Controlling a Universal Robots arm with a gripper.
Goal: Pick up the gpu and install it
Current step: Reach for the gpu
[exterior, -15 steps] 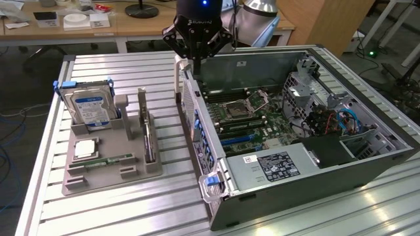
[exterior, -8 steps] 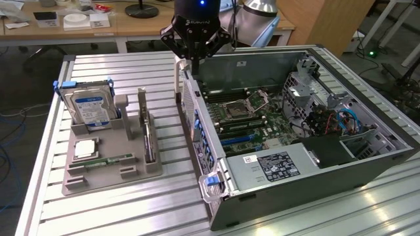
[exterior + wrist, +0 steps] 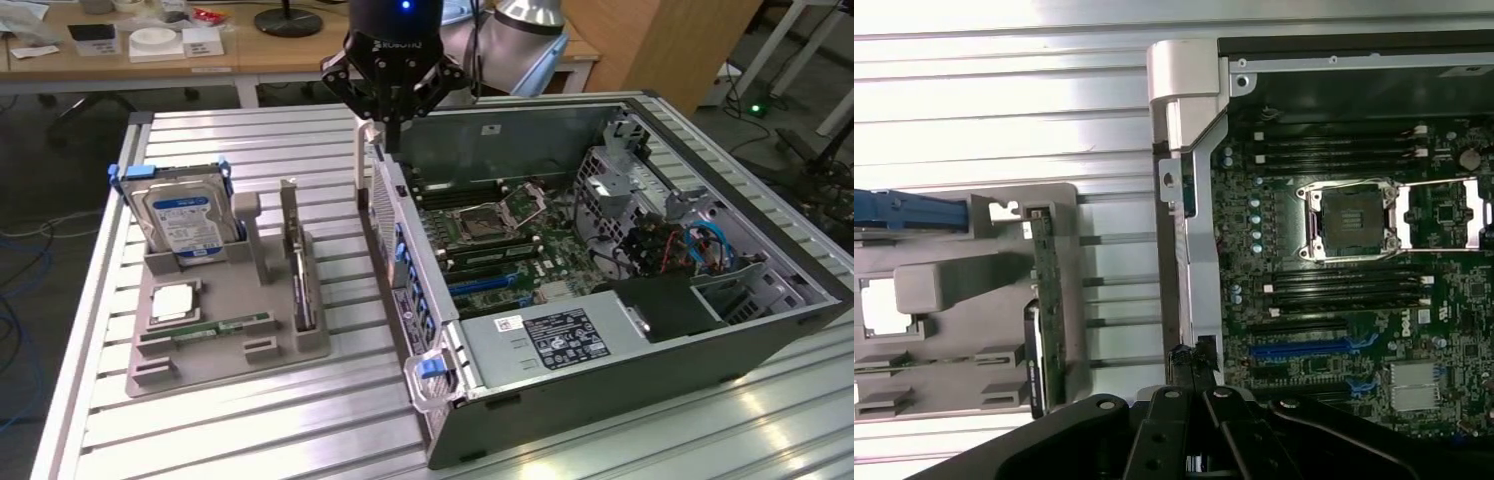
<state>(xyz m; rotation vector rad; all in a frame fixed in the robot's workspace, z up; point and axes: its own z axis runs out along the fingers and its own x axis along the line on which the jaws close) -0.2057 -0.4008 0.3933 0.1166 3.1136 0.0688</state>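
The gpu (image 3: 296, 262) is a thin dark card standing on edge in a slot of the grey holder tray (image 3: 227, 345), on the exterior view's left of the open computer case (image 3: 747, 320). In the wrist view the gpu (image 3: 1044, 300) appears edge-on in the same tray (image 3: 944, 290). My gripper (image 3: 382, 132) hangs over the case's rear wall, apart from the card, fingers shut together with nothing between them. Its fingertips (image 3: 1194, 368) sit over the wall's edge beside the motherboard (image 3: 1334, 290), near the blue card slot (image 3: 1304, 348).
A silver hard drive with a blue label (image 3: 187, 222) stands at the tray's far end. A green memory stick (image 3: 216, 326) and a small square chip (image 3: 175, 301) lie in the tray. The ribbed metal table (image 3: 240, 430) carries everything. A grey power supply (image 3: 567, 335) fills the case's near corner.
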